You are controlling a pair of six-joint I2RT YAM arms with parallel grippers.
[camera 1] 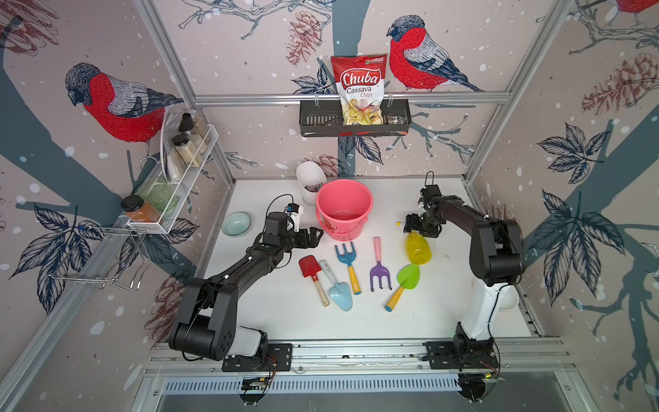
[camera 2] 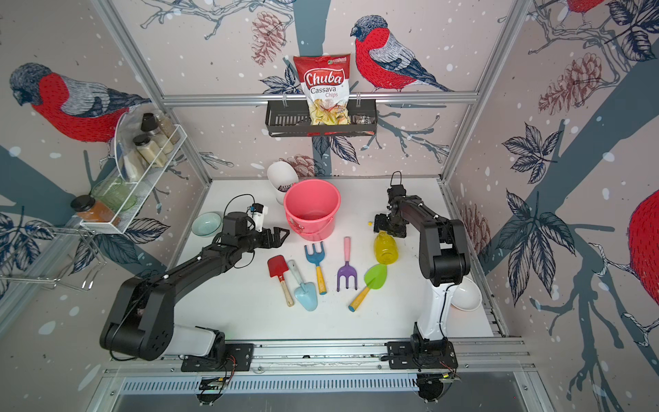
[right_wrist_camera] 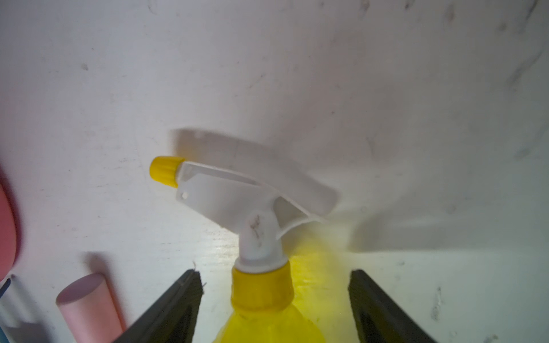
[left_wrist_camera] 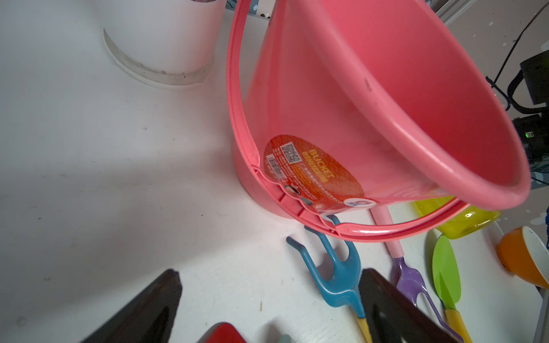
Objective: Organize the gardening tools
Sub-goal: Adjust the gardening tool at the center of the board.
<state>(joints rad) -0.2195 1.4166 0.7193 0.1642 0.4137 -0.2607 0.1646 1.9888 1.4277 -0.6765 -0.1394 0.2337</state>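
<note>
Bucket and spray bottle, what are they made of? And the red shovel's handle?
Bucket: looks like smooth, slightly glossy pink plastic; moulded rim and handle catch the light.
Spray bottle: likely see-through yellow plastic, as it throws a yellow glow on the table; trigger head opaque white plastic.
Shovel handle: probably wood, pale tan and matte, but too small to be sure.

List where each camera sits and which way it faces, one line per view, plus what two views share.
Top views: overhead on the base side, looking down toward the back wall; both arms visible, left gripper beside the pink bucket, right gripper over the spray bottle.
Left wrist: behind the left gripper's open fingers, facing the bucket's side and the blue fork.
Right wrist: behind the right gripper's fingers, facing down on the bottle's neck between them.
Shared: both wrist views show the purple rake.
</note>
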